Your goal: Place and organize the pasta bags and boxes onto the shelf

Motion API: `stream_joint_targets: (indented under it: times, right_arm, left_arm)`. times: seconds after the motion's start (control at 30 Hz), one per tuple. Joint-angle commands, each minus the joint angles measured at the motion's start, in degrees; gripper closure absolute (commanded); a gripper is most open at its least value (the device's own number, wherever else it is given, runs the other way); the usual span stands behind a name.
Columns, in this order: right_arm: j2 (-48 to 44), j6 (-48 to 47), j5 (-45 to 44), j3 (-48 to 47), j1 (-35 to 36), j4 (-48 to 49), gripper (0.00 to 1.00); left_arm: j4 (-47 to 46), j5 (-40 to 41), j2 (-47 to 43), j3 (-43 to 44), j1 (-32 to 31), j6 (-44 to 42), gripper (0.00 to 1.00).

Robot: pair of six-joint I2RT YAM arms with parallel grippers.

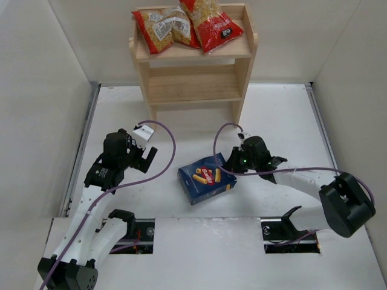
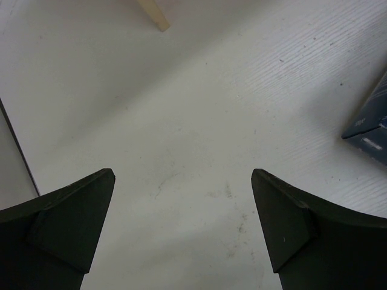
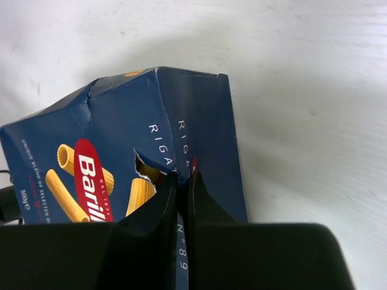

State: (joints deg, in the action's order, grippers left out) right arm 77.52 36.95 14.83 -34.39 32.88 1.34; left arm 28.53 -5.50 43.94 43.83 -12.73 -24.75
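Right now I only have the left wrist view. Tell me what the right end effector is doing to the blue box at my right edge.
Observer: The right end effector is shut on the blue pasta box, pinching a crumpled, torn edge of the cardboard.
Operator: Report where the box sits.
Observer: It lies label up on the table, between the two arms and in front of the shelf.
Operator: Now locate the bags.
Observer: A red bag with a white label and a second red bag lie side by side on the shelf's top tier.
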Motion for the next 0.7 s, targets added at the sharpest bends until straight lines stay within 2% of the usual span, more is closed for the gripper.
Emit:
stream_joint_targets:
  times: [0.0, 0.17, 0.43, 0.67]
  right_arm:
    - [-6.3, 5.1, 1.8, 1.7, -1.5, -0.1, 1.00]
    - [-14.4, 16.6, 7.9, 4.0, -7.7, 10.2, 1.00]
    - [-19.2, 29.6, 7.3, 4.5, -8.1, 22.0, 1.00]
    - [-15.8, 27.8, 4.7, 7.6, -8.8, 18.1, 1.00]
  left_arm:
    - [-2.1, 0.8, -0.5, -0.4, 0.1, -0.6, 0.00]
    - [-3.6, 1.6, -0.3, -0.7, 0.4, -0.7, 0.00]
    - [-4.8, 2.2, 0.5, -0.8, 0.4, -0.9, 0.00]
    - [-5.4, 2.2, 0.9, -1.2, 0.3, -1.0, 0.00]
